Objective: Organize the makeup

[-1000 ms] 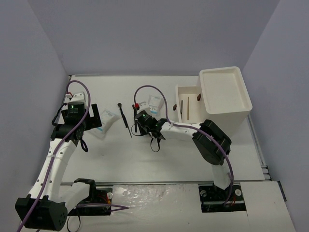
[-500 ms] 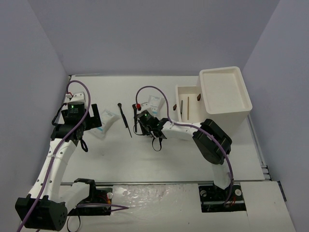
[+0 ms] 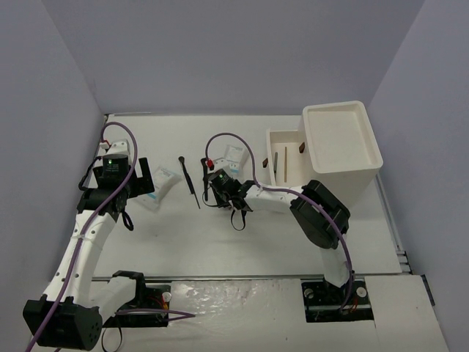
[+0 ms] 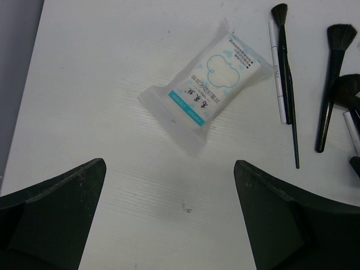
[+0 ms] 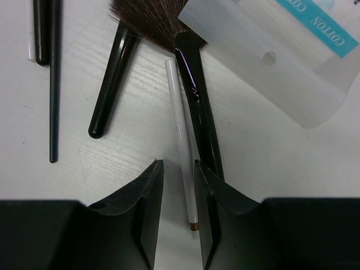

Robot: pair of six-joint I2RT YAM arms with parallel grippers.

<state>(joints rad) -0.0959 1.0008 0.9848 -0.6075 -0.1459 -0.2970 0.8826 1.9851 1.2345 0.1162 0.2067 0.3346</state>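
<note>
- Right arm (image 3: 278,196) has shifted only slightly over the last second, its elbow a touch leftward in the top view. Left arm (image 3: 84,242) and all loose items lie as before.
- Counter (image 3: 256,242): its left edge meets the grey wall (image 4: 17,56), well apart from the nearest item.
- Left end effector (image 4: 169,185): released, jaws spread wide, holding nothing, hanging over bare counter.
- Packet (image 4: 208,93): white with blue print, lying flat and skewed just beyond the left fingers, touching neither. Bare surface shows all round it.
- Right of the packet, a thin black brush (image 4: 288,90) lies with a white stick (image 4: 275,62) touching alongside it. A fuller brush (image 4: 329,84) lies further right, near the frame edge.
- Right end effector (image 5: 176,185): jaws drawn close but not clamped, straddling the brown-tipped end of the white pencil (image 5: 180,129), which lies flat on the counter. A slit of counter shows between the pencil and one finger.
- Glossy black handle (image 5: 199,112): touching the pencil along one side and running past one finger, so the fit is tight there. Short black handle (image 5: 112,84) lies apart on the other side.
- Second packet (image 5: 270,45): its clear edge overlaps the bristles.
- White box (image 3: 341,139): at the counter's far right, near the right wall. The low tray (image 3: 270,136) against its left side holds thin sticks (image 3: 276,167).
</note>
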